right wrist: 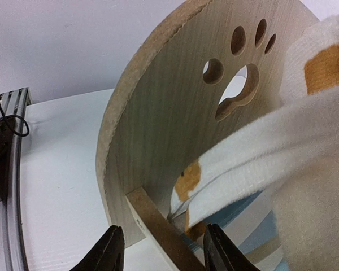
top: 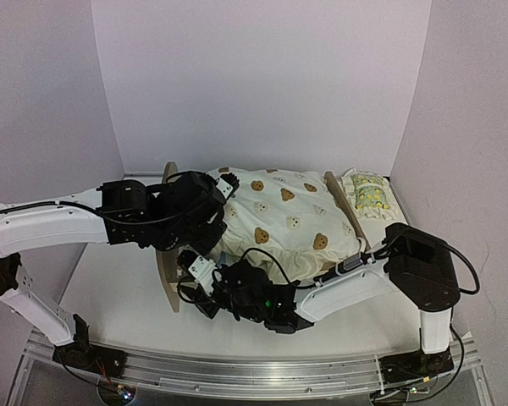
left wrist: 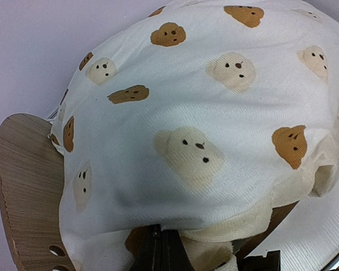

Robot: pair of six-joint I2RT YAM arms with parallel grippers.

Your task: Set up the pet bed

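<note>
Seat cream bear-print cushion (top: 279, 216) inside light-wood pet bed (right wrist: 158, 113) | left pincer (left wrist: 161, 251) closed | right pincer (right wrist: 166, 251) open astride rail (right wrist: 155, 226); tuck corner gently

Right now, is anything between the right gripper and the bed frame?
Nothing visible. The right gripper straddles the bed frame at its side rail, jaws open; the cushion edge droops just above, not between.

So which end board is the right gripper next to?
The left end board, away from the lemon pillow; the right gripper sits open at its foot.
</note>
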